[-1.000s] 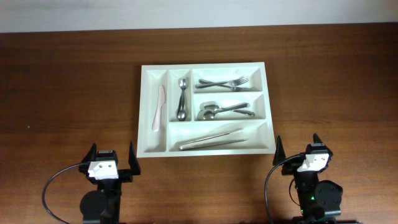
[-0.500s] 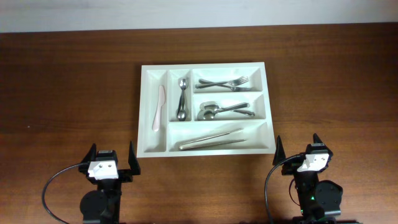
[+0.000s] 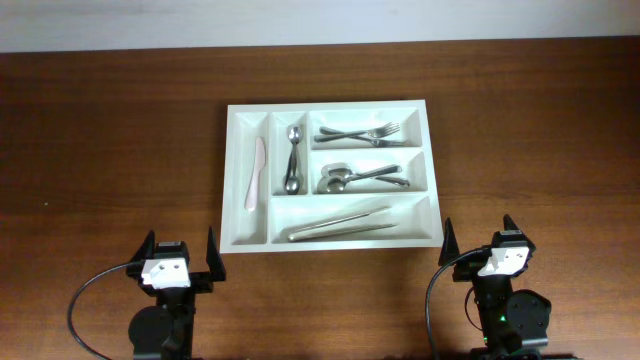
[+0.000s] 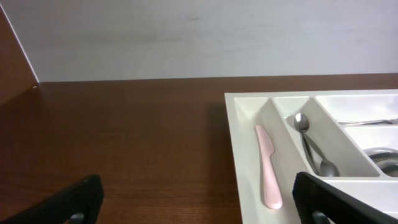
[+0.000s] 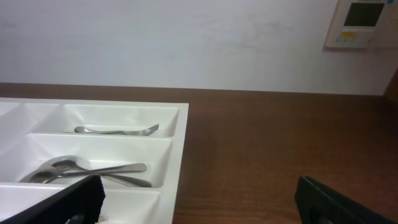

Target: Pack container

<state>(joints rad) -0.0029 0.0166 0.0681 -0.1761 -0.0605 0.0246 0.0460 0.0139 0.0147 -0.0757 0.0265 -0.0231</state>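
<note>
At the near edge of the table (image 3: 100,150), the left gripper (image 3: 180,245) has its jaws spread wide, gripping nothing, and the right gripper (image 3: 478,235) at the near right stands the same way, its fingers well apart. Both point toward the far side and hover apart from the container (image 3: 245,228), a white tray that lies flat near the middle of the table, just beyond and between the two arms. Its far-left narrow compartment holds a pale pink knife (image 3: 256,175) lying lengthwise. The narrow compartment beside it, to the right, holds metal spoons (image 3: 292,160) (two of them, as far as the overhead view shows). On the right, the far wide compartment holds forks (image 3: 362,133), and the middle one holds a loose heap of spoons (image 3: 360,178). The near wide compartment holds long slim metal pieces (image 3: 342,224) lying slantwise; their kind is hard to tell. Beyond the table stands a pale wall (image 4: 186,37), with a small control panel (image 5: 360,22) at the far right.
</note>
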